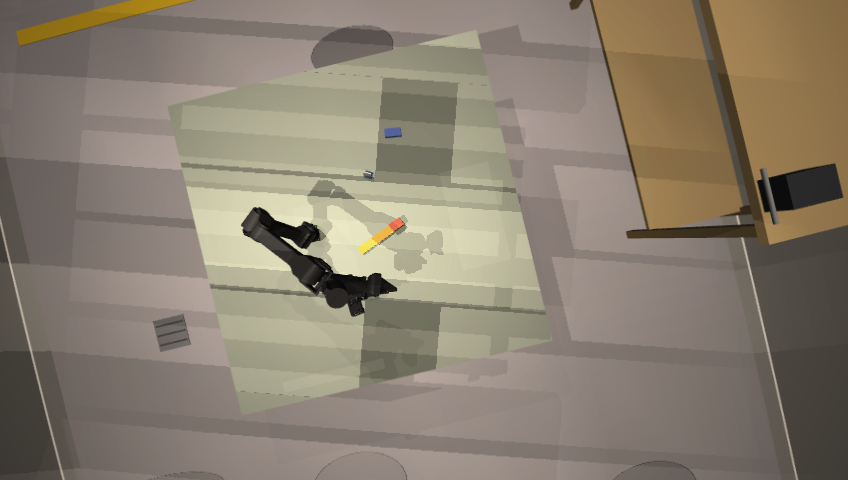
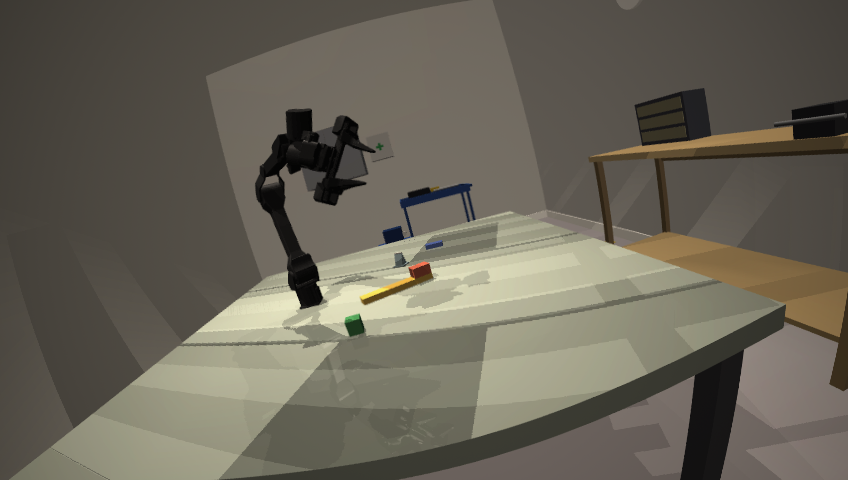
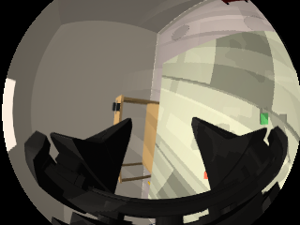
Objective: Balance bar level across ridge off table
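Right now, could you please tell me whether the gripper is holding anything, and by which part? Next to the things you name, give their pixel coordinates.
Nothing is held: the gripper (image 1: 397,289) (image 2: 370,167) (image 3: 161,122) is open, with nothing between its fingers.

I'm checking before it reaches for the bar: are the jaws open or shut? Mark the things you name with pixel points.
Open: the jaws (image 1: 389,289) (image 2: 370,167) stand apart, nothing between them.

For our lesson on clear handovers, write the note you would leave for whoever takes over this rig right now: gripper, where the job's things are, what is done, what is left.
Gripper: the black parallel-jaw gripper is open and empty, raised above the table.
Things: the long yellow-orange bar lies on the table, with a red block on one end. The small grey wedge-like piece, probably the ridge, stands apart from it.
Done: nothing of the balancing; the bar is not on the ridge.
Left: grasp the bar, set it level across the ridge, clear of the table, and let go.
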Controlling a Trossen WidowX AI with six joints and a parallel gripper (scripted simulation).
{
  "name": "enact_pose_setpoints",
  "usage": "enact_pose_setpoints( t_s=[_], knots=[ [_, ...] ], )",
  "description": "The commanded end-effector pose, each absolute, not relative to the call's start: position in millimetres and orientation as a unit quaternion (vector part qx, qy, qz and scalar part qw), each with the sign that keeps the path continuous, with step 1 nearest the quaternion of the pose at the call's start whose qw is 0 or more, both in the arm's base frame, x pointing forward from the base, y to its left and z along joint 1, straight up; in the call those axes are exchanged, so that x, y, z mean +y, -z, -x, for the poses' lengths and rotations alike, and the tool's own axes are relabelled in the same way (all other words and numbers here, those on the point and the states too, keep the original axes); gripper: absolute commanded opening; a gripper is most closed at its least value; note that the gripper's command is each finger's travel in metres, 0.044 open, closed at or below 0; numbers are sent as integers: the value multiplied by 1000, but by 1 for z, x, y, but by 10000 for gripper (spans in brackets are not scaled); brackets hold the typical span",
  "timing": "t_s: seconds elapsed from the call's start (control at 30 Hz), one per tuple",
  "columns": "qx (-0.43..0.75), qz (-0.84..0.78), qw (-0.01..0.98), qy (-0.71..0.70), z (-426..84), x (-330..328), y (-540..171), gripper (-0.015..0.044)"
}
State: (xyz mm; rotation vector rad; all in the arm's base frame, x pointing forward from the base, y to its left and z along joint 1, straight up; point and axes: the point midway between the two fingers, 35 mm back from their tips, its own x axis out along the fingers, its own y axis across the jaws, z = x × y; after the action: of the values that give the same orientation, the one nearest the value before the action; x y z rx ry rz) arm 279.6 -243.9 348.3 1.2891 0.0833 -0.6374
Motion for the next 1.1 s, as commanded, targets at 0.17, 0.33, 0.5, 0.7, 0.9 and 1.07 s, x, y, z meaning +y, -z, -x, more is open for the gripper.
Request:
enact_pose_setpoints(
  t_s=[0.17,0.33,0.5,0.7,0.9,1.07],
  knots=[
    [90,-700,623,337,-299,-219,-297,315],
    [115,-740,550,370,-305,-202,-270,315],
    [136,-767,475,408,-308,-183,-246,315],
    [154,-783,389,461,-307,-160,-218,315],
    [163,-781,308,519,-302,-137,-194,315],
    [162,-767,248,569,-295,-118,-177,315]
  ],
)
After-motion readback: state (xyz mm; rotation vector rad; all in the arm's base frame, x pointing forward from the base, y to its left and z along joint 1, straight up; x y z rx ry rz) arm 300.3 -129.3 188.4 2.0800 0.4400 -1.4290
